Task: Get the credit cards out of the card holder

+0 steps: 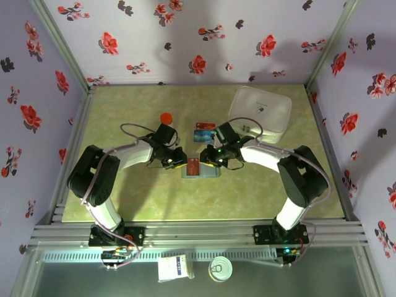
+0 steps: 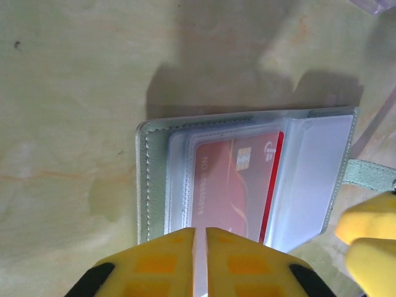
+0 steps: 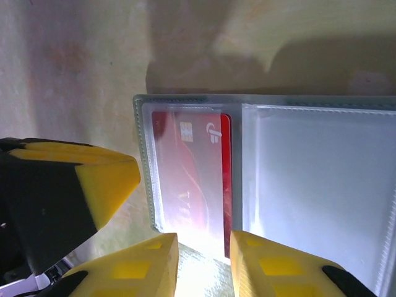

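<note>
The grey-blue card holder lies open on the table between both arms. A red credit card sits in its left clear sleeve. My left gripper is at the holder's left edge, its jaws pinched to a thin slit on the sleeve edge. My right gripper stands open, with its fingers on either side of the red card's near edge. Another red card and a teal card lie loose behind the holder.
A large white lidded box stands at the back right. An orange round object sits behind the left arm. The holder's strap sticks out on its right side. The two grippers are very close together over the holder.
</note>
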